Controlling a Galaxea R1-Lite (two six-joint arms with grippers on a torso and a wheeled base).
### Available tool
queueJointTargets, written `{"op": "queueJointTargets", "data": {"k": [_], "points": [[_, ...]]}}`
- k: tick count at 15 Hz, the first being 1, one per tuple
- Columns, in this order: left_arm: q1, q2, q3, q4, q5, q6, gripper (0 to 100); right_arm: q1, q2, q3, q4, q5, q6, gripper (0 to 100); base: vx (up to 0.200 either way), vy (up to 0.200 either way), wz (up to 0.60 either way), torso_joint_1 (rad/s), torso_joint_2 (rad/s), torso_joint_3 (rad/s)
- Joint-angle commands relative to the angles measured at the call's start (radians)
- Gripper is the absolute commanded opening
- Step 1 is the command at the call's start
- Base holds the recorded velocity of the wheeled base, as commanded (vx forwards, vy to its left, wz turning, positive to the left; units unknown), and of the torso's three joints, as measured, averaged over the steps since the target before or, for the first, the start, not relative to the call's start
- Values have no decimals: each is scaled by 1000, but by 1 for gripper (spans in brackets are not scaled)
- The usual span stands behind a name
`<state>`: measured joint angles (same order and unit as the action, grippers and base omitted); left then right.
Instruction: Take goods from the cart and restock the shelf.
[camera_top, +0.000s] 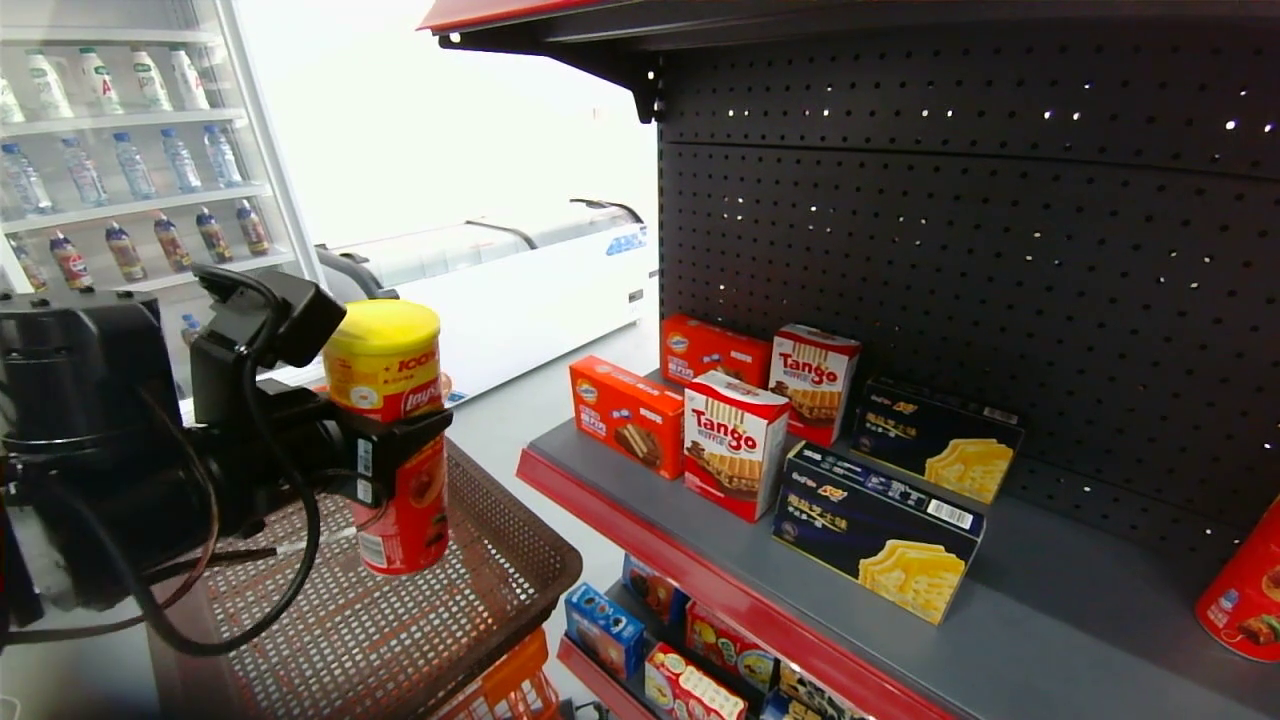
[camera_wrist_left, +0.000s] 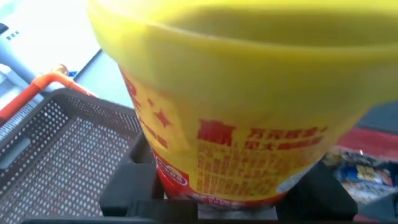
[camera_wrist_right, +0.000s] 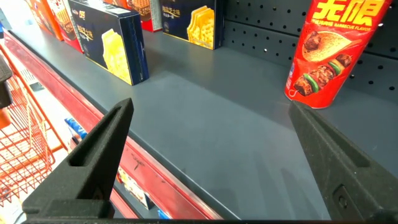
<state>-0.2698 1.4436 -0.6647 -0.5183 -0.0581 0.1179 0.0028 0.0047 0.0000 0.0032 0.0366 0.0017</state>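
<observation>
While grey shelf (camera_top: 1060, 620) carries snack boxes (camera_top: 735, 455), brown mesh cart basket (camera_top: 500, 570) sits beside it. Yellow-lidded chip can (camera_top: 385, 370) upright above basket, pinched by left end effector (camera_top: 400, 452). Right end effector (camera_wrist_right: 211, 168) spread wide over shelf, near red can (camera_wrist_right: 326, 50).

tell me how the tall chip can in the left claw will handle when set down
The chip can is tall and narrow, so it probably tips if nudged high and rolls once on its side. The left claw pinches it mid-body with no visible denting, so it seems fairly stiff.
</observation>
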Motion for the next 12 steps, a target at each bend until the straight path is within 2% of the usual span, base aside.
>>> {"op": "queueJointTargets", "data": {"k": [1,4,6,8,10,12], "points": [[-62,-103,2,37,24,5,0,0,1,0,0,0,0,100,0,0,0,0,0,0],[-144,-121,8,41,60,0,0,0,1,0,0,0,0,100,0,0,0,0,0,0],[-189,-120,10,41,52,-4,0,-1,1,0,0,0,-2,100,0,0,0,0,0,0],[-192,-120,4,41,20,-21,0,0,0,0,0,0,-2,100,0,0,0,0,0,0],[-190,-123,25,44,-69,-55,0,0,1,0,0,0,0,100,0,0,0,0,0,0],[-201,-155,19,92,-88,-72,0,0,1,0,0,0,0,100,0,0,0,0,0,0]]}}
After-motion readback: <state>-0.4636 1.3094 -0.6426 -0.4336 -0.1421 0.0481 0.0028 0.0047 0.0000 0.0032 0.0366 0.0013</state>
